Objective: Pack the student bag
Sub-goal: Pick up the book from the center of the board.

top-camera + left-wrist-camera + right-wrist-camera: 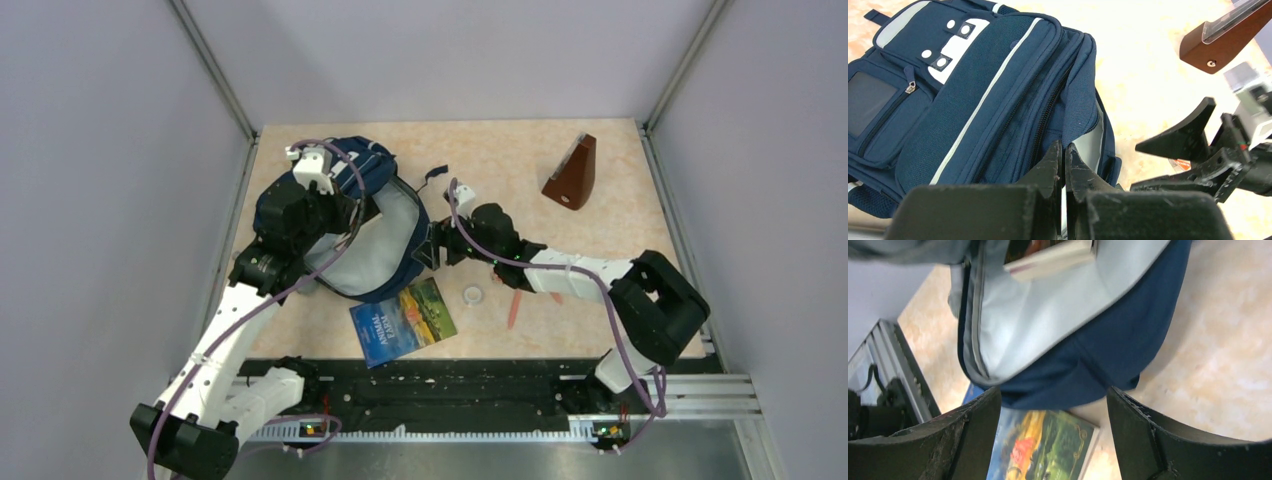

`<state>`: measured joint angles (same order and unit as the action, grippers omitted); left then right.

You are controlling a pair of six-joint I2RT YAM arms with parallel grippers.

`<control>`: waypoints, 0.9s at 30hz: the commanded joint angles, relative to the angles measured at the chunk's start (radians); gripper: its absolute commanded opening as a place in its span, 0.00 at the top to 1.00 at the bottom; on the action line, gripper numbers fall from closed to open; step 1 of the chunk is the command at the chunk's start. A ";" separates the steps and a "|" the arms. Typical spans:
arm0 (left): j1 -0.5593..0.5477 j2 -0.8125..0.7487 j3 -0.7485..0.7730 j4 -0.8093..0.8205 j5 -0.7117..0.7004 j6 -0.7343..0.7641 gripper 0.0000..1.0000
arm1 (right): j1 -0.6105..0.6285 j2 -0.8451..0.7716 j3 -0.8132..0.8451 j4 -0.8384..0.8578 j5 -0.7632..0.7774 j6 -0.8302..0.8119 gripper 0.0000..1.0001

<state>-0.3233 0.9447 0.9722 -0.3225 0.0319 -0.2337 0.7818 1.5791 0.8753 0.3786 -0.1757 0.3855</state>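
Observation:
The student bag (385, 175) lies at the left of the table, navy with grey stripes, its mouth facing right and showing grey lining (385, 235). My left gripper (350, 212) is shut on the upper rim of the mouth and holds it up. In the left wrist view the fingertips (1064, 152) pinch the rim of the student bag (973, 90). My right gripper (442, 248) stands open just outside the mouth, with nothing between its fingers. In the right wrist view the right gripper (1053, 405) faces the student bag (1098, 350), and a book (1050, 257) lies inside on the lining.
A colourful book (403, 320) (1043, 445) lies on the table in front of the bag. A small white round thing (472, 295) and an orange pen (514, 310) lie to its right. A brown wooden stand (572, 172) (1228, 35) stands at the back right.

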 commanded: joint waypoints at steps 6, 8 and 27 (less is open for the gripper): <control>-0.002 -0.037 0.019 0.117 -0.020 0.008 1.00 | -0.081 0.096 -0.048 0.042 -0.217 0.001 0.27; -0.002 -0.034 0.019 0.115 -0.023 0.010 1.00 | -0.082 0.129 -0.036 0.046 -0.232 0.000 0.28; -0.002 -0.029 0.020 0.112 -0.022 0.014 1.00 | -0.051 0.220 -0.022 0.044 -0.372 0.026 0.54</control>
<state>-0.3233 0.9447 0.9722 -0.3225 0.0170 -0.2283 0.7109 1.7809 0.8135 0.3752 -0.4942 0.4053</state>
